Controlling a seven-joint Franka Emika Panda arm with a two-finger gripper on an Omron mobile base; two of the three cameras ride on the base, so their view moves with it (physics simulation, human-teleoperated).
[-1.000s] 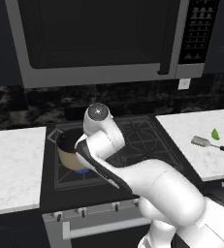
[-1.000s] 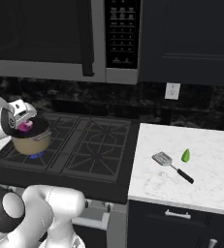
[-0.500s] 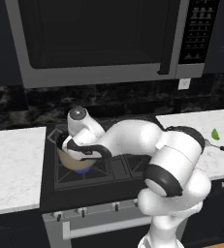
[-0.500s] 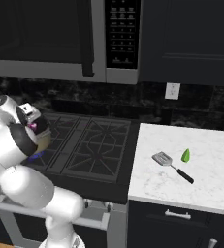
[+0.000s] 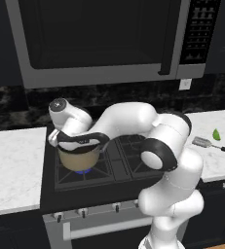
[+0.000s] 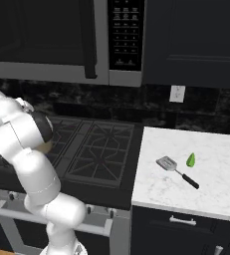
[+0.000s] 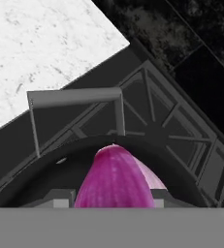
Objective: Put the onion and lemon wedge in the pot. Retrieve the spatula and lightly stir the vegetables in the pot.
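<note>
One onion (image 7: 116, 179), held over pot (image 7: 45, 181)
My gripper (image 7: 112, 196) clamps it; pot handle (image 7: 74, 111) just ahead, stove grate (image 7: 171, 131) beyond.

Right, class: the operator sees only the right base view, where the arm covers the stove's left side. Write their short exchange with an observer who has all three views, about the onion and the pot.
Operator: Where is the onion?
Observer: In the hand view the gripper is shut on the onion, which is above the pot's dark mouth.
Operator: Where does the pot stand?
Observer: In the left base view the pot stands on the stove's front left burner, with a blue flame under it.
</note>
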